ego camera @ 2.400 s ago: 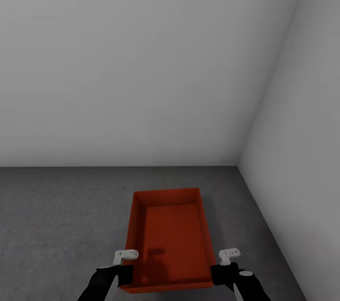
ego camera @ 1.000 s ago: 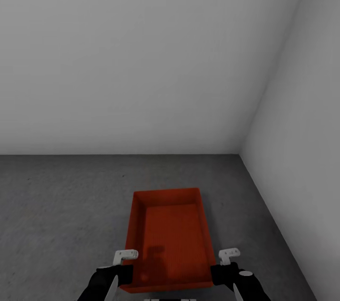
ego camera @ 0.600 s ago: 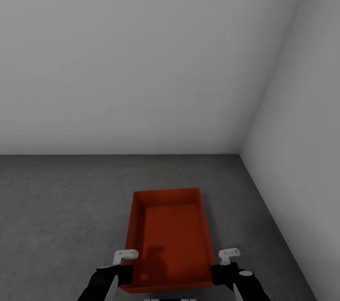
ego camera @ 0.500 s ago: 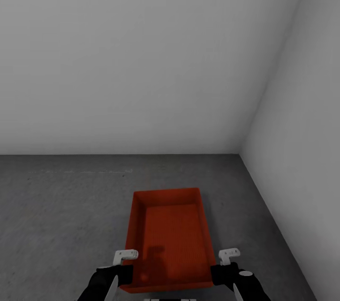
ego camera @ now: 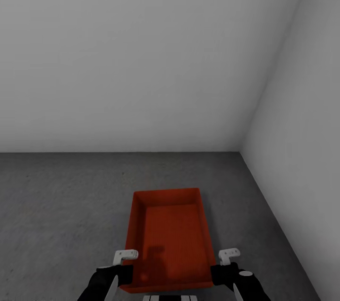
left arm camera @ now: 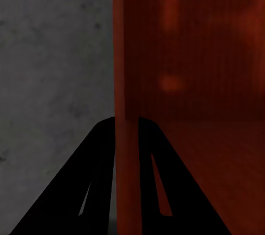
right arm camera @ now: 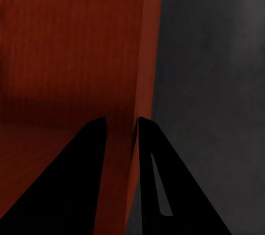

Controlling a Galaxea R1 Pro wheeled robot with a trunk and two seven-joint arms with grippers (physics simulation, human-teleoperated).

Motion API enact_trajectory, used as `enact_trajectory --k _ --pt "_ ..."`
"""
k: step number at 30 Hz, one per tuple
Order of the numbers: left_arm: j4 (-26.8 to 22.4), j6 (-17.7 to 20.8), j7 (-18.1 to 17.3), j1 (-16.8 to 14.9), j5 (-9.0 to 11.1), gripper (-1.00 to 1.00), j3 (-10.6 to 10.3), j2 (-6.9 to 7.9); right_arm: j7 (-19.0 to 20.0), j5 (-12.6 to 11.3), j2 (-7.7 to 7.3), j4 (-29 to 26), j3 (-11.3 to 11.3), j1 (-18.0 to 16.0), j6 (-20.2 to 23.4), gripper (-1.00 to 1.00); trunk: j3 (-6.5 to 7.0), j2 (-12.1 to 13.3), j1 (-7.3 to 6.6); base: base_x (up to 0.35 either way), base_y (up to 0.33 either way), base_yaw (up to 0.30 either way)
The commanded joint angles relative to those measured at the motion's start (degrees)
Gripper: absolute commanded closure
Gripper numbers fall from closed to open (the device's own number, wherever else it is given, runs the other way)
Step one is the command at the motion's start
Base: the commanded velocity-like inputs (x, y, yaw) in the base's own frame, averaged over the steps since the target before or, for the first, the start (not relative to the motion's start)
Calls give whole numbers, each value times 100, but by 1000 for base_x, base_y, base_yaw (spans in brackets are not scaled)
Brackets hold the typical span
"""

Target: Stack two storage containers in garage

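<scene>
One red-orange storage container (ego camera: 170, 237) is held level in front of me over the dark grey garage floor (ego camera: 61, 206); whether it touches the floor I cannot tell. My left gripper (ego camera: 128, 273) is shut on its left wall near the close corner. In the left wrist view the thin wall (left arm camera: 126, 69) runs between the two dark fingers (left arm camera: 96, 152) of that gripper (left arm camera: 126, 121). My right gripper (ego camera: 215, 272) is shut on the right wall (right arm camera: 146, 52); the right wrist view has this gripper (right arm camera: 121, 120) pinching it the same way.
A plain pale back wall (ego camera: 141, 55) meets a right side wall (ego camera: 302, 150) at a corner (ego camera: 240, 152) ahead and to the right. Open concrete lies to the left and beyond the container. A white part of my base (ego camera: 167, 297) peeks below the bin.
The line where wall meets floor has risen in the picture and more floor shows ahead, so the camera moved. The container and both grips look the same.
</scene>
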Motion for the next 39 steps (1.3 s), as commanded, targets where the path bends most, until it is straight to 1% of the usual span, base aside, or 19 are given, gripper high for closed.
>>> enact_trajectory --k 1,26,32,33,39 --pt "-23 -197 21 -4 -114 100 44 -9 127 -75 187 -2 213 4 41 100 -5 -2 -1 0 0 0" --pt "-24 -197 21 -4 -115 100 44 -9 127 -75 187 -5 204 4 41 100 -5 -2 -1 0 0 0" --pt "-23 -197 21 -4 -115 100 44 -9 126 -75 187 -4 206 4 41 100 -113 -243 131 0 0 0" --pt "-23 -197 21 -4 -115 100 44 -9 126 -75 187 -3 207 4 41 100 -135 -244 133 0 0 0" --pt "-23 -197 21 -4 -112 100 44 -9 125 -75 187 -2 207 4 41 100 -135 -244 133 0 0 0"
